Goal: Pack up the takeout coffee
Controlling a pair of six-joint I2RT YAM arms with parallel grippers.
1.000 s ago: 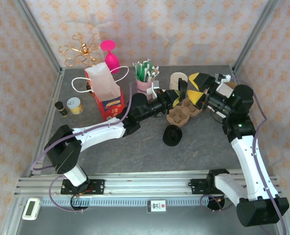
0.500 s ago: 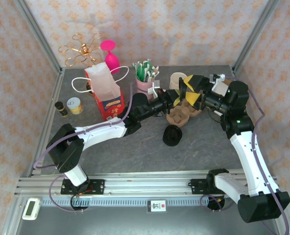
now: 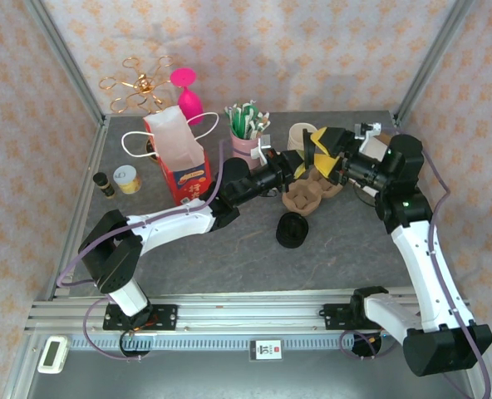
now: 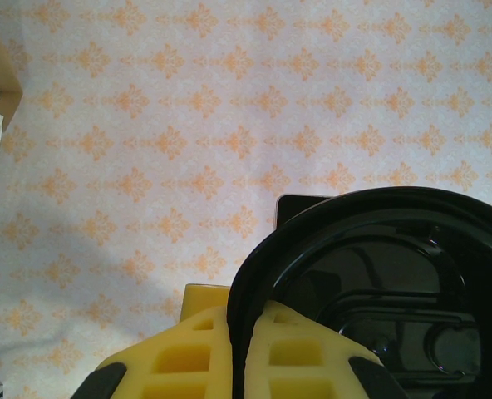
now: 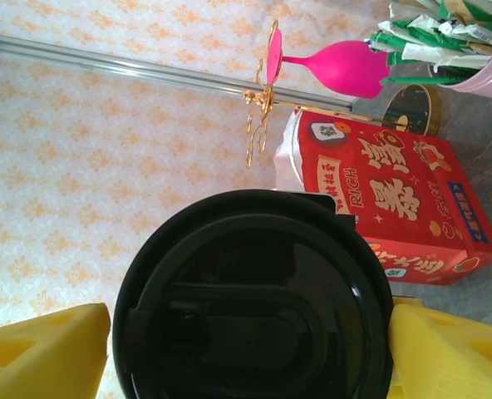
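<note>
The tabletop (image 3: 229,266) is viewed from above, behind the arm bases. One black lid (image 4: 371,274) is framed closely by both wrist views; the right is faced left, toward a red bag (image 5: 396,199) also seen from above.

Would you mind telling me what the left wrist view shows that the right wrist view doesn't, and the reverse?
Left wrist: the left gripper pinching the black lid by its rim. Right wrist: the right gripper with a yellow finger on each side of the lid, seen face-on, plus the red bag, pink glass and gold rack. Both: the black lid and patterned wallpaper.
</note>
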